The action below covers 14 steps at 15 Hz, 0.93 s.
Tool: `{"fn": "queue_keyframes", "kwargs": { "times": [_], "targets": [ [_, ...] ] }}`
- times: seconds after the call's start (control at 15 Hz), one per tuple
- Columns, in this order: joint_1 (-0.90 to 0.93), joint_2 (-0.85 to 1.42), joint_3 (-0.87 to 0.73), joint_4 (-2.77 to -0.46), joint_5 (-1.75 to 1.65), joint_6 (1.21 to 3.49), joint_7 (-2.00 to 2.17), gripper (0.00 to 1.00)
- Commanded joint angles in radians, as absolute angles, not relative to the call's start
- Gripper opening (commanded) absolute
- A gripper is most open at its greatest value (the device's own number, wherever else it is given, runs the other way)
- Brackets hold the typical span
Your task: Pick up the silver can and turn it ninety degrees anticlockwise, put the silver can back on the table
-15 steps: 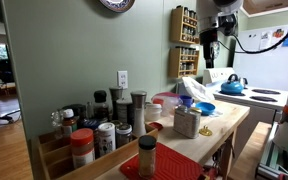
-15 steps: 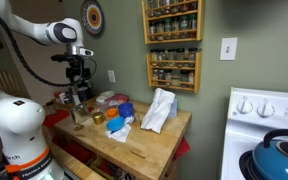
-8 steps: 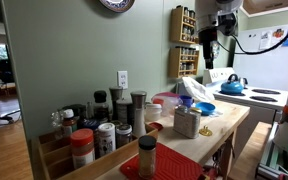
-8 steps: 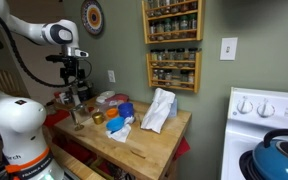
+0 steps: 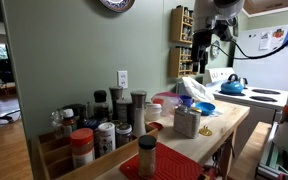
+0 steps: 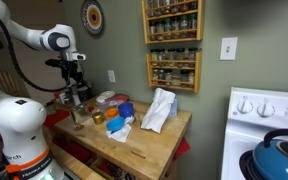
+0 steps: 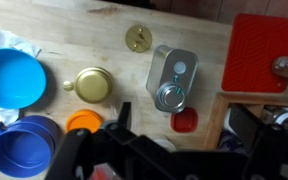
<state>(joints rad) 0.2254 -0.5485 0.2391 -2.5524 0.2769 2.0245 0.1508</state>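
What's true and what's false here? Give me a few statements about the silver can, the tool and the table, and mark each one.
1. The silver can rests on the table. True.
2. The tool is clamped on the silver can. False: it hangs well above the can, open and empty.
3. A red mat lies near the can. True.
4. The bowl in the wrist view is green. False: it is blue.
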Motion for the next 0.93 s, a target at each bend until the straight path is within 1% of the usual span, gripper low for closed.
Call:
{"fn": "queue_keyframes", "kwargs": {
  "times": [0.0, 0.2, 0.6, 0.67, 0.73, 0.87],
  "targets": [
    [0.252, -0.54, 0.284, -2.614, 0.323, 2.17, 0.237, 1.0],
    [0.279, -0.519, 0.316, -2.638, 0.307, 2.203, 0.251, 1.0],
    [0.332, -0.416, 0.376, -2.678, 0.309, 2.345, 0.288, 1.0],
    [0.339, -0.389, 0.378, -2.676, 0.307, 2.356, 0.28, 1.0],
    [0.333, -0.437, 0.358, -2.663, 0.29, 2.306, 0.277, 1.0],
    [0.342, -0.401, 0.363, -2.667, 0.291, 2.331, 0.277, 1.0]
  ]
}}
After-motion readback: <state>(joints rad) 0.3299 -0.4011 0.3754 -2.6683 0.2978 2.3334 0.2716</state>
